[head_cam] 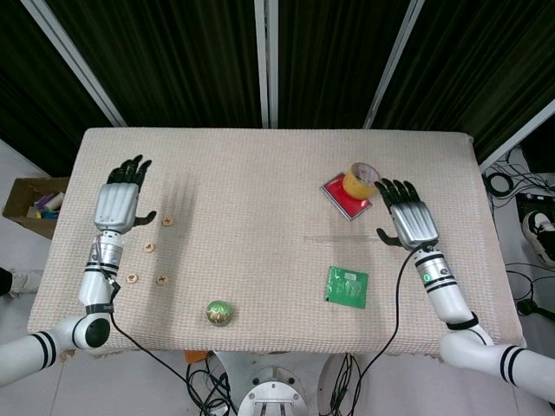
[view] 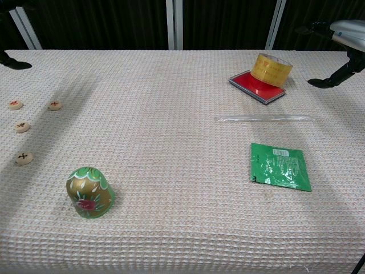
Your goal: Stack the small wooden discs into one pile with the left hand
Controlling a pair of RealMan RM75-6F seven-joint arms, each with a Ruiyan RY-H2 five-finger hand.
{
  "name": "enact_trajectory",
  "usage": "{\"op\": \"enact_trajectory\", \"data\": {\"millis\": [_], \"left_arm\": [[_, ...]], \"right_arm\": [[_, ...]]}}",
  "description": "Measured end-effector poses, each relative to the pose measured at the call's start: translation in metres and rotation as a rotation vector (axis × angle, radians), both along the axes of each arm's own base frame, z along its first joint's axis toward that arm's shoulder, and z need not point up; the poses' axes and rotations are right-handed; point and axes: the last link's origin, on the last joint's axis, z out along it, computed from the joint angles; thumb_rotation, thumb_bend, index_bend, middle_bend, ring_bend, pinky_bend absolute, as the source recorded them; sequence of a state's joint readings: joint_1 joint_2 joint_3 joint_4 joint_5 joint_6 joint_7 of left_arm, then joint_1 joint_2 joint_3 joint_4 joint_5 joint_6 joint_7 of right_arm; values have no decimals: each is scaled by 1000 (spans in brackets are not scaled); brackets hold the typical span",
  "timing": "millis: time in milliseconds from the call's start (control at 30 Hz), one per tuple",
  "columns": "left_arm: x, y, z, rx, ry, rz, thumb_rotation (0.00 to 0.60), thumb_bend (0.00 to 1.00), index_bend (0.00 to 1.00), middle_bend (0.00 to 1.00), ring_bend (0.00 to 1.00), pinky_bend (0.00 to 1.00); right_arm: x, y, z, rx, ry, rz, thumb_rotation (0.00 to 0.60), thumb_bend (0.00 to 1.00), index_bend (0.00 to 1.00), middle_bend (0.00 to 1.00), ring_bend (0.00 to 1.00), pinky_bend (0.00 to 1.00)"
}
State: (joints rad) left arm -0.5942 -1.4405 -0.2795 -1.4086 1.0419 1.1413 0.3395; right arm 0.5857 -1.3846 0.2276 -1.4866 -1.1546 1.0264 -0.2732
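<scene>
Four small wooden discs are lying flat and unstacked near the left edge of the cloth-covered table, each pale and round with a dark or reddish mark on top. One disc (head_cam: 167, 221) is sitting farthest back, another (head_cam: 149, 248) just nearer, and two more (head_cam: 132, 278) (head_cam: 161, 279) are resting side by side, all apart.

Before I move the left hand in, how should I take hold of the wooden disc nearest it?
Pinch that disc across its thin rim, coming straight down from above. It lies flat on the tablecloth with bare cloth all round it, so only its edge offers purchase. The left hand hovers open beside it.
</scene>
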Motion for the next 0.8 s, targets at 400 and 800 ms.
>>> {"op": "enact_trajectory", "data": {"millis": [400,800], "left_arm": [[-5,-11,7,-50,-22,24,600,195,147,69,59,141],[-49,-72,2,-214,-33,73,600,262,370,136,89,145]], "right_arm": [[-2,13,15,40,-61,13,600,254,0,77,0,0],[-33,83,94,-21,-207,81,600,254,0,152,0,0]]}}
